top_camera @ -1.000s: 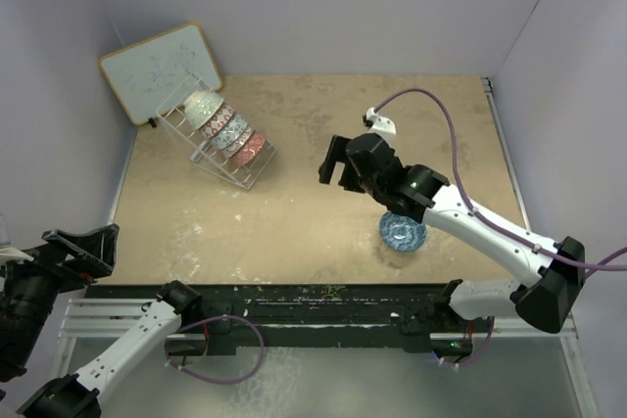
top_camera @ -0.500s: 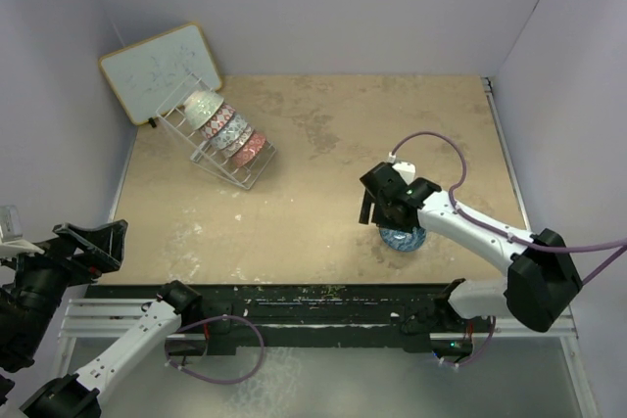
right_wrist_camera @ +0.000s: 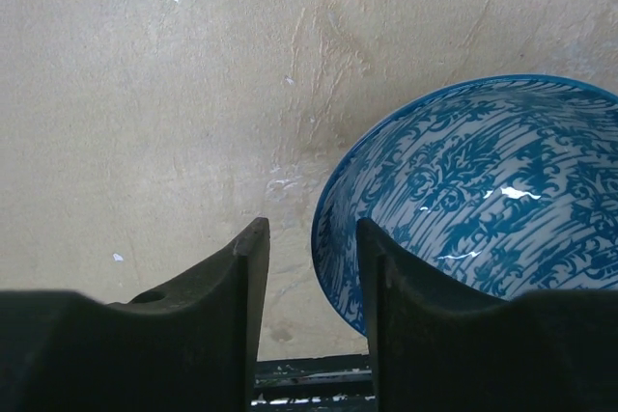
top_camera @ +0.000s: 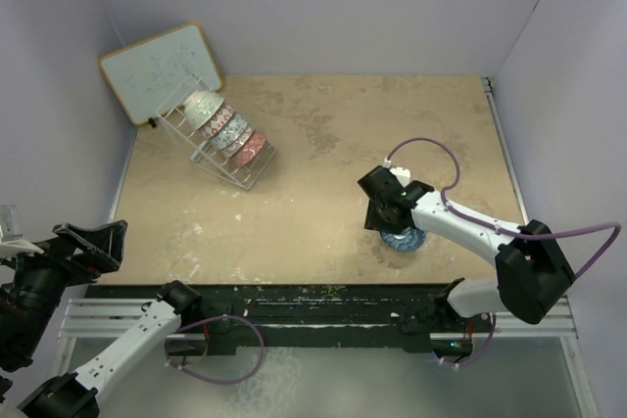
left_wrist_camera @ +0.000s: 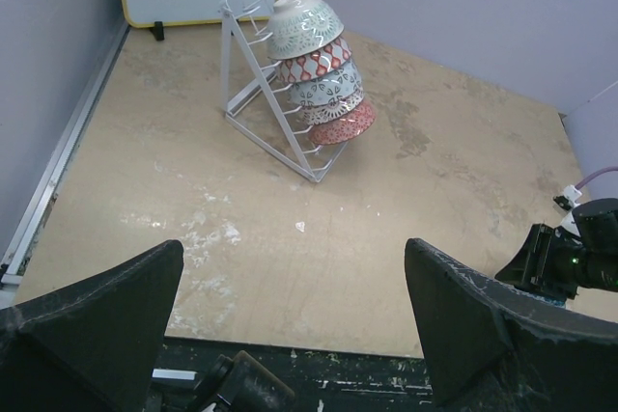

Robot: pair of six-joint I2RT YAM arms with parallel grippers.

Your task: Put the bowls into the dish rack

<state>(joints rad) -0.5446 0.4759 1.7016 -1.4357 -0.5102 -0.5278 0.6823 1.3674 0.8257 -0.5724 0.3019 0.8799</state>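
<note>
The remaining blue bowl is straddled at its rim by the parted right pincer; closing is judged due next.

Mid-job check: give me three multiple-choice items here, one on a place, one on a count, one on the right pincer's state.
1. Bowls outside the dish rack: A) one B) two C) three.
2. The blue bowl sits: A) in the dish rack B) on the table C) held in the air.
3. The right pincer is: A) shut, lifting the bowl B) open, astride the bowl's rim C) above the rack.
Answers: A, only the blue one is loose; B, it rests on the table; B, gaps show either side of the rim.
</note>
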